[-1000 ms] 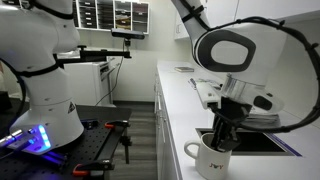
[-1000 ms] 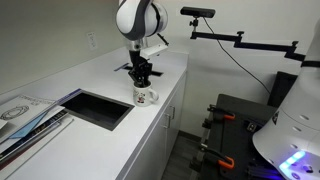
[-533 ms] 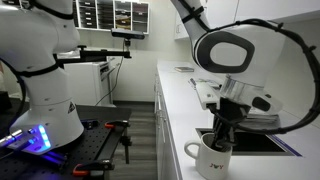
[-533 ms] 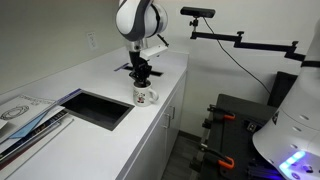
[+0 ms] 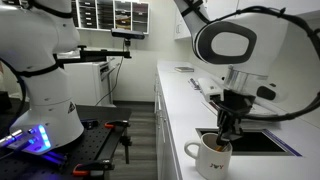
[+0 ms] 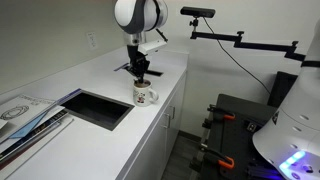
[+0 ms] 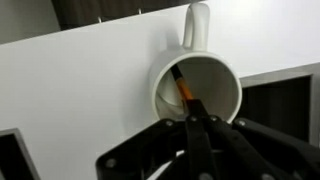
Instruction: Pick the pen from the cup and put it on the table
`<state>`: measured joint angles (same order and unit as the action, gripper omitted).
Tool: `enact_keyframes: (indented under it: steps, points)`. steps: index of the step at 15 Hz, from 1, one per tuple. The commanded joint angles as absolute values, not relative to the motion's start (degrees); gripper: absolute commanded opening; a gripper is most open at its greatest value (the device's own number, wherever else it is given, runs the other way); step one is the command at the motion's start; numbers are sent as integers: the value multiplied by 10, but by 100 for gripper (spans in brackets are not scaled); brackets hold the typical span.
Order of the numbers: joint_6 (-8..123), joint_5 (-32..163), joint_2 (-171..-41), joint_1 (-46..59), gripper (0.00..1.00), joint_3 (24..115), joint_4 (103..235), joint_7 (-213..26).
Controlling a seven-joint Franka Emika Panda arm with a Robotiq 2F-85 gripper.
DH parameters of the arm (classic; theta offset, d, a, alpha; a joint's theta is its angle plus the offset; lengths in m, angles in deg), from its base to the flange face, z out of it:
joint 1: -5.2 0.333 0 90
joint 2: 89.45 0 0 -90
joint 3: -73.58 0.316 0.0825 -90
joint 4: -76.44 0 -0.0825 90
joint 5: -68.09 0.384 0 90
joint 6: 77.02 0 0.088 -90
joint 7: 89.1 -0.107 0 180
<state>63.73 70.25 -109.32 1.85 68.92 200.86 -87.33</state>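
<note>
The wrist view looks straight down past the gripper (image 7: 195, 128) into the cup (image 7: 225, 100), onto the pen (image 7: 182, 86), very near. An exterior view sits low and close beside the gripper (image 5: 227, 128), facing along the table (image 5: 176, 102). An exterior view stands higher, farther off, facing the gripper (image 6: 140, 74) across the table (image 6: 100, 82). All share the cup.

A robotics lab (another white robot (image 5: 45, 85), mounted camera (image 6: 198, 12)).

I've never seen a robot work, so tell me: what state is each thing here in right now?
pen: lower end inside the cup, top end gripped.
cup: upright on the table.
fingers: shut on the pen, above the cup.
</note>
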Motion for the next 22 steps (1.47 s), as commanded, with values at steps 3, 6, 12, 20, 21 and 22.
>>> enact_keyframes:
  steps: [3,6,12,20,21,22]
  points:
    - [642,709,-1076,10,0,697,2030,-871]
    - [642,712,-1079,8,34,699,2035,-867]
    - [654,714,-1090,8,62,702,2035,-865]
    - [675,715,-1105,3,38,704,2032,-862]
    - [679,717,-1107,1,39,705,2032,-860]
    - [650,711,-1057,-1,37,701,2049,-857]
